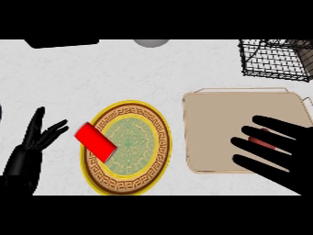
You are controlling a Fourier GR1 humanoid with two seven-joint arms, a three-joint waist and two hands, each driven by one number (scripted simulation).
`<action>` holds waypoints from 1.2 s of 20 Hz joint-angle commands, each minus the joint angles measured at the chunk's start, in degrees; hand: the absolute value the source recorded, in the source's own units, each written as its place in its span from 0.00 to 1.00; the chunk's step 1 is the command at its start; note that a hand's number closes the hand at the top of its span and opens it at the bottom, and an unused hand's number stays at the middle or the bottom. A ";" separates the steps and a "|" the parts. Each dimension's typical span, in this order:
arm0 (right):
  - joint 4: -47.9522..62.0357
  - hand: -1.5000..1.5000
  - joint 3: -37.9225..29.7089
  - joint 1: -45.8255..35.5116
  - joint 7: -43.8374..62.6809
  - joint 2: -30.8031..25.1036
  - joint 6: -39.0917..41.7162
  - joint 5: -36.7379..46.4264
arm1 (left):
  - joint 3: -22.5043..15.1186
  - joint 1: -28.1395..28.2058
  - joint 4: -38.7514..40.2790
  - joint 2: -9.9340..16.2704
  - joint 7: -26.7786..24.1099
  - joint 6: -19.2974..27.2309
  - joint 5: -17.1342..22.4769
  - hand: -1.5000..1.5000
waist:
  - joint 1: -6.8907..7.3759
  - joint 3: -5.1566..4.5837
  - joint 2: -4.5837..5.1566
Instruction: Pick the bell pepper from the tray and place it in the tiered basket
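A beige tray [226, 110] lies on the counter at the right. My right hand [301, 153] hovers over its right part with fingers straight and spread. Between those fingers a small patch of red shows, the bell pepper [261, 142], mostly hidden under the hand. A black wire tiered basket [281, 59] stands at the far right corner, apart from the tray. My left hand [33, 142] rests open at the lower left, fingers up.
A round plate [157, 151] with a gold patterned rim sits left of the tray, with a flat red block [96, 141] lying across its left edge. A grey round object [151, 42] and a dark object [62, 43] sit at the far edge.
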 commanded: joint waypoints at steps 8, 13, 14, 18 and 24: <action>11.87 0.00 -2.63 22.83 -14.56 -7.44 -27.71 21.91 | -5.37 -12.96 4.21 -6.74 6.26 2.97 -6.00 0.50 | 3.70 -0.29 -0.60; 20.73 0.00 -4.54 23.10 -18.83 -1.88 -27.93 24.71 | -4.29 -13.74 8.51 -8.98 3.03 1.10 -6.61 0.50 | 5.34 -0.46 -0.42; 22.95 0.00 -3.54 21.83 -19.40 0.34 -28.25 26.99 | -4.00 -17.50 8.84 -9.37 5.87 0.70 -6.81 0.50 | 5.49 -0.45 -0.36; 24.13 0.00 -5.26 29.53 -24.71 -0.74 -35.26 30.51 | -2.70 -16.90 8.58 -10.01 6.71 0.80 -7.30 0.50 | 4.90 -0.44 -0.53; 26.94 0.00 -7.99 26.16 -28.47 5.67 -30.60 33.89 | -1.61 -18.68 11.11 -12.45 5.73 -1.09 -8.89 0.50 | 5.23 -0.47 -0.46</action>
